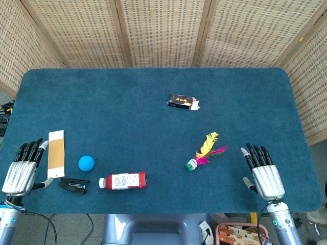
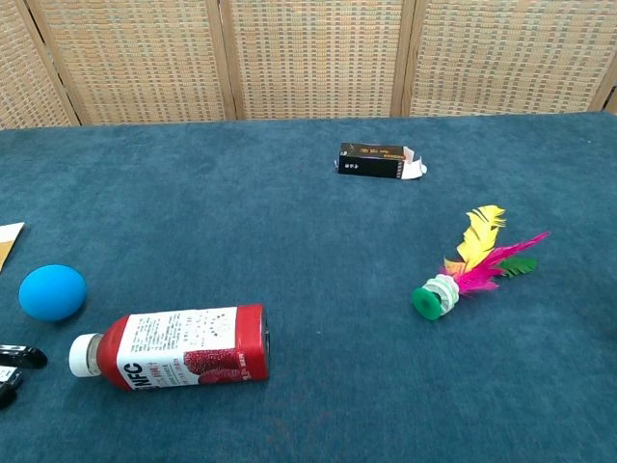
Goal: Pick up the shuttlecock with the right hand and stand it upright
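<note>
Shuttlecock (image 1: 204, 153) flat, well apart from right hand (image 1: 263, 172)

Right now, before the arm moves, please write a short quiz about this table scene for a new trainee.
1. True or false: the shuttlecock already stands upright on its green base.
2. Which thing lies nearest the blue ball? A) black box B) red bottle C) right hand
3. Fill in: the bottle lies on its side with its white cap pointing toward the robot's ____ side.

Key
1. False; it lies on its side, feathers pointing away from the robot.
2. B
3. left

Neither the right hand nor the left hand holds anything.
</note>
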